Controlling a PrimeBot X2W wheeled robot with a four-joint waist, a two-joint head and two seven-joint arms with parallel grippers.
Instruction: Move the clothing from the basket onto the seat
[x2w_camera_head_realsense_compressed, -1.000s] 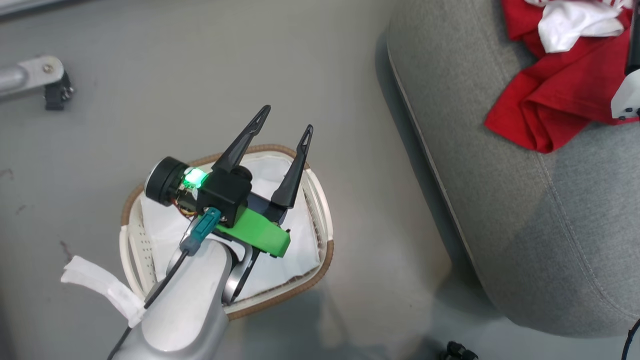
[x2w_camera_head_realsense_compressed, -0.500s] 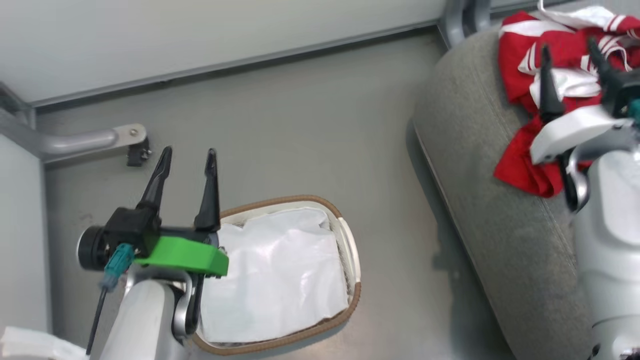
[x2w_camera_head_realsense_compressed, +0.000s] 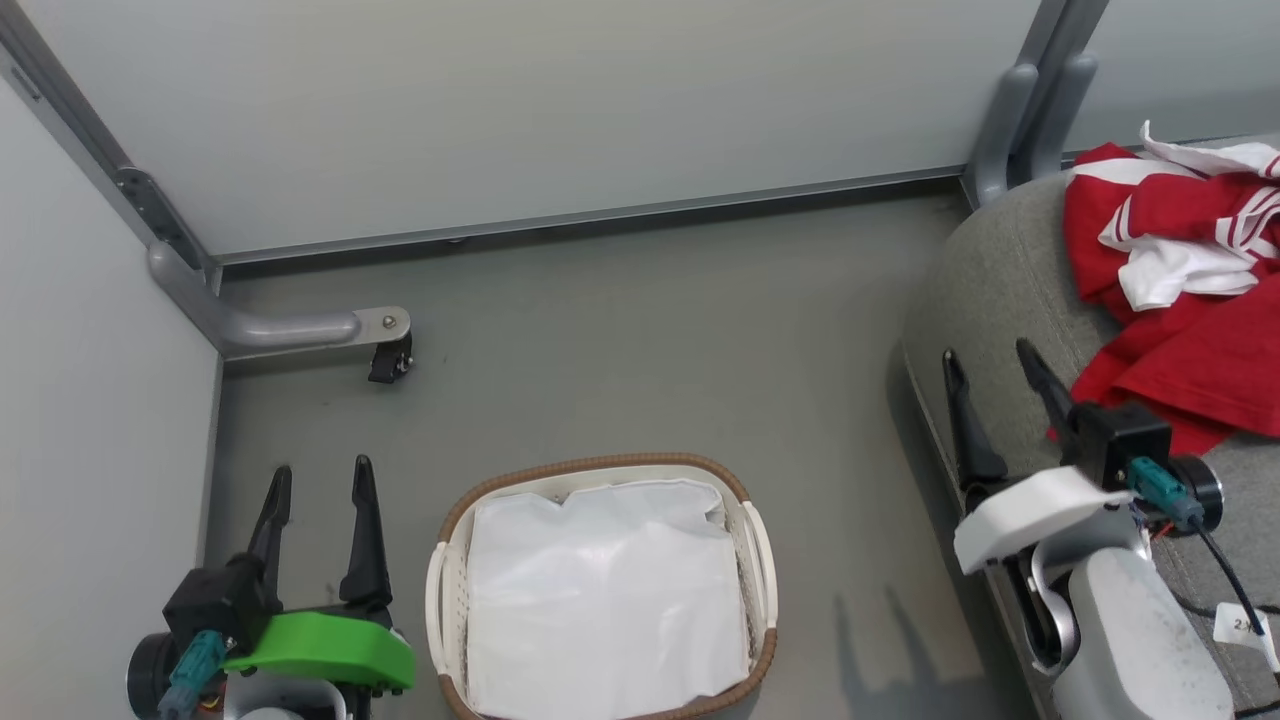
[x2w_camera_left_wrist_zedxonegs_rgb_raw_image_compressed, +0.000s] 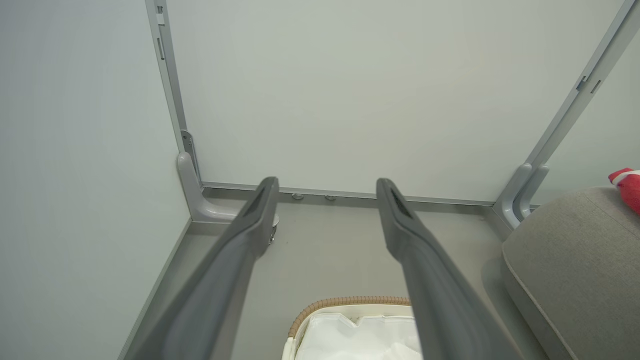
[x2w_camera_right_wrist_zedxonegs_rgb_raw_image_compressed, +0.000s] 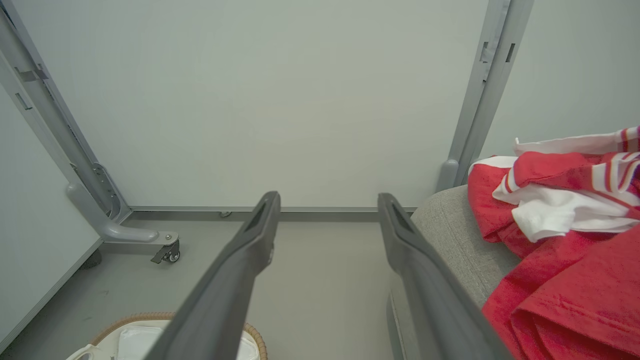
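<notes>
The red clothing (x2w_camera_head_realsense_compressed: 1190, 300) with white stripes lies heaped on the grey seat (x2w_camera_head_realsense_compressed: 1000, 290) at the right; the right wrist view shows the clothing (x2w_camera_right_wrist_zedxonegs_rgb_raw_image_compressed: 560, 240) on the seat (x2w_camera_right_wrist_zedxonegs_rgb_raw_image_compressed: 450, 225) too. The basket (x2w_camera_head_realsense_compressed: 600, 590) stands on the floor at bottom centre, and inside it I see just its white liner. My left gripper (x2w_camera_head_realsense_compressed: 318, 480) is open and empty, left of the basket. My right gripper (x2w_camera_head_realsense_compressed: 990, 362) is open and empty over the seat's left edge, just left of the clothing. The basket rim (x2w_camera_left_wrist_zedxonegs_rgb_raw_image_compressed: 345, 302) shows low in the left wrist view.
Pale partition walls (x2w_camera_head_realsense_compressed: 560, 110) close the back and left. A grey foot with a caster (x2w_camera_head_realsense_compressed: 385, 355) sticks out from the left corner onto the grey floor (x2w_camera_head_realsense_compressed: 650, 360). A grey post (x2w_camera_head_realsense_compressed: 1030, 110) rises behind the seat.
The camera has lifted and turned, so the whole picture shifted. My left gripper has drawn away from above the basket to its left. My right gripper has backed off the clothing.
</notes>
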